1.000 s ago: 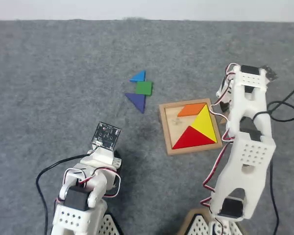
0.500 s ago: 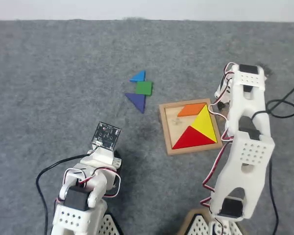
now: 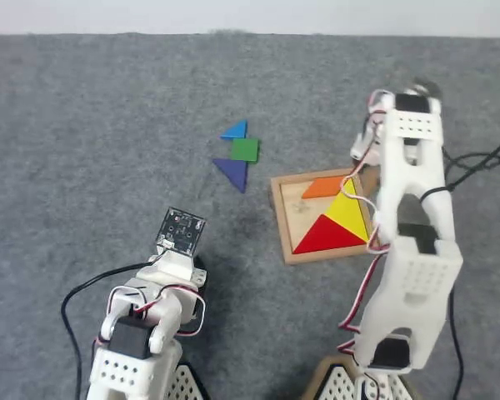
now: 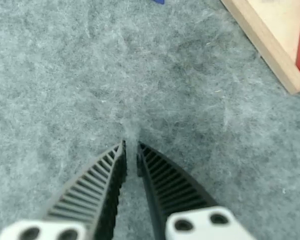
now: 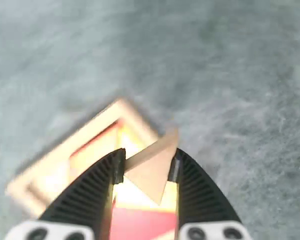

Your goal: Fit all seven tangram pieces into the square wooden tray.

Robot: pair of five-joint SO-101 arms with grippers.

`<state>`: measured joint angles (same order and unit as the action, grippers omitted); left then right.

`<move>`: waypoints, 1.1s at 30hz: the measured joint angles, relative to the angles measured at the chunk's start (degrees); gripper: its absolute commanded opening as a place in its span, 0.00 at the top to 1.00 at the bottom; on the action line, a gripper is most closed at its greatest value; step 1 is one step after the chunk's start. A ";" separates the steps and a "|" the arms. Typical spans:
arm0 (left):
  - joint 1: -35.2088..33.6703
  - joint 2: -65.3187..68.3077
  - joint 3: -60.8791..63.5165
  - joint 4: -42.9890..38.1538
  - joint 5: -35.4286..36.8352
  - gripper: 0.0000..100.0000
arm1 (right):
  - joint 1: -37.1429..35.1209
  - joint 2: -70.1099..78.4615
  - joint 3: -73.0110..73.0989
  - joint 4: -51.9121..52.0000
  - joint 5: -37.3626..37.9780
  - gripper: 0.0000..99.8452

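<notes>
Three pieces (image 3: 329, 218), seen from above, lie in the tray (image 3: 277, 208), three loose ones (image 3: 243, 150) near it. Our left gripper (image 4: 131, 148) is nearly closed on nothing. Our right gripper (image 5: 146, 156) clamps a pale triangle (image 5: 149, 174) by its edges above the tray; light, stiff, we judge, maybe slippery.

My left arm (image 3: 146, 321) is sitting folded back near its base, wrist pointing downward. My left gripper (image 4: 131, 146) is hanging low, jaws nearly together, gripping nothing. My right arm (image 3: 410, 242) is stretching far forward, nearly straight. My right gripper (image 5: 146, 155) is pinching a tan triangle piece (image 5: 149, 175) between both fingers.
</notes>
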<state>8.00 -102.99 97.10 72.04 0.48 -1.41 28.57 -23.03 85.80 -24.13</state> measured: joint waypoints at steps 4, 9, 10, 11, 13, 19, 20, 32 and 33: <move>0.00 0.00 0.00 0.00 0.00 0.96 | -6.33 -2.81 0.00 4.57 4.13 0.97; 0.00 0.00 0.00 0.00 0.00 0.96 | -14.68 -2.81 2.46 6.24 3.43 0.97; 0.00 0.00 0.00 0.00 0.00 0.96 | -16.00 -2.20 2.81 6.42 2.20 0.97; 0.00 0.00 0.00 0.00 0.00 0.96 | -16.88 -1.14 2.99 6.33 0.62 0.97; 0.00 0.00 0.00 0.00 0.00 0.96 | -17.76 0.79 3.16 5.54 -2.90 0.97; 0.00 0.00 0.00 0.00 0.00 0.96 | -17.49 2.64 3.16 4.75 -10.81 0.96; 0.00 0.00 0.00 0.00 0.00 0.96 | -17.58 2.73 3.16 4.48 -12.13 0.94; 0.00 0.00 0.00 0.00 0.00 0.96 | -17.67 2.73 3.16 4.40 -24.97 0.82; 0.00 0.00 0.00 0.00 0.00 0.96 | -17.67 2.73 3.16 4.40 -25.05 0.79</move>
<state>8.00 -102.99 97.10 72.04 0.48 -19.08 31.30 -19.87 90.20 -49.19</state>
